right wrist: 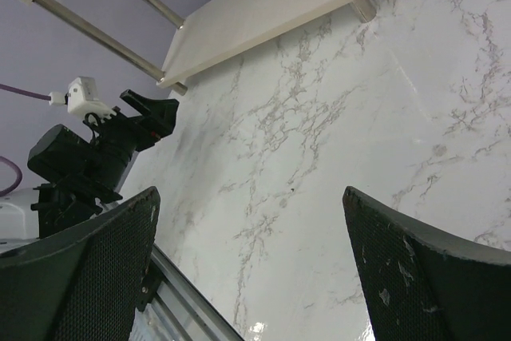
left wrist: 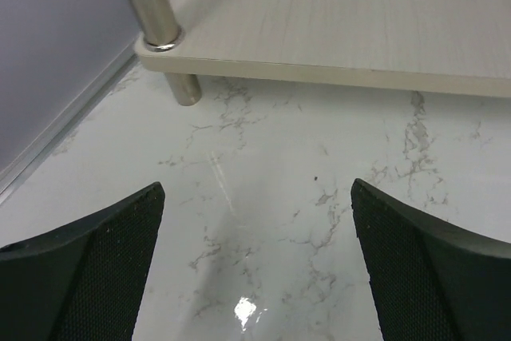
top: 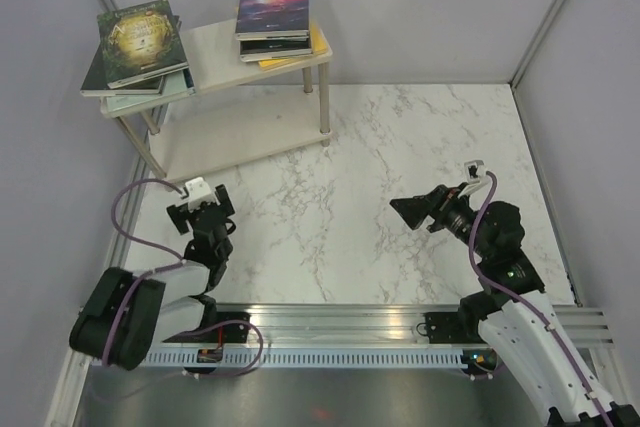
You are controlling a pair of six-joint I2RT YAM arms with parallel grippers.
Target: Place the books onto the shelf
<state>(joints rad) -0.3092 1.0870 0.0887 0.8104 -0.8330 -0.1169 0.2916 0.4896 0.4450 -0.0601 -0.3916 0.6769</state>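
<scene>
**Top view:** you've got the shelf (top: 215, 55) at the far L corner of the surface (top: 380, 167). All the books you can see are on its top board, in two stacks. The L stack (top: 140, 42) has a green-gold cover on top and overhangs the board's L end. The R stack (top: 273, 2) has a purple galaxy cover on top, w/ a yellow book (top: 305, 53) at the bottom poking out to the R. The lower board (top: 235, 132) sits just above the surface. Your L jaws are low, near the shelf's front L leg (top: 150, 152), spread wide w/ nothing btwn them. Your R jaws are over on the R side, well apart from the shelf, raised off the surface and pointing L. They're also wide and hold nothing.

**L wrist view:** your two black fingers (left wrist: 88, 277) frame bare marble w/ a glare spot. The jaws are wide, nothing gripped. Straight ahead is the lower board's front edge, w/ a metal leg passing through its corner and down to the surface.

**R wrist view:** the fingers (right wrist: 88, 277) stand wide apart, only marble btwn them, nothing held. Beyond them at L you see the L arm (right wrist: 88, 157) w/ its white camera (right wrist: 84, 95) and purple cable (right wrist: 24, 92). The lower board runs along the top of the view, one leg at its corner, more legs at its L end rising to the top board.
</scene>
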